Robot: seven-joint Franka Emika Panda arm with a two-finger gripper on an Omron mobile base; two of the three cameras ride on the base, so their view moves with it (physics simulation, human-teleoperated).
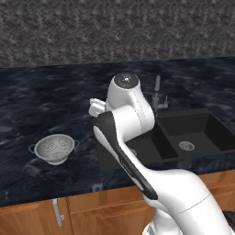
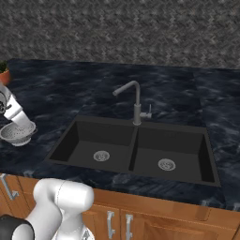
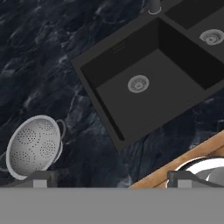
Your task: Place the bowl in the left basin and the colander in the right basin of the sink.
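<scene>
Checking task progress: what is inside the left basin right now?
The left basin holds nothing but its round silver drain; in the right base and hand views its whole floor shows. The left base view's arm covers part of it.

Colander (image 1: 54, 148): perforated silver-grey metal, dull sheen. Sink (image 2: 136, 147): matt black, smooth, with shiny metal drain rings. Faucet (image 2: 133, 101): brushed grey metal. Worktop (image 2: 70, 96): dark marbled stone, polished. Wall (image 1: 114, 27): rough speckled grey. Cabinet fronts (image 2: 154, 222): smooth orange-brown wood, metal handles.
</scene>
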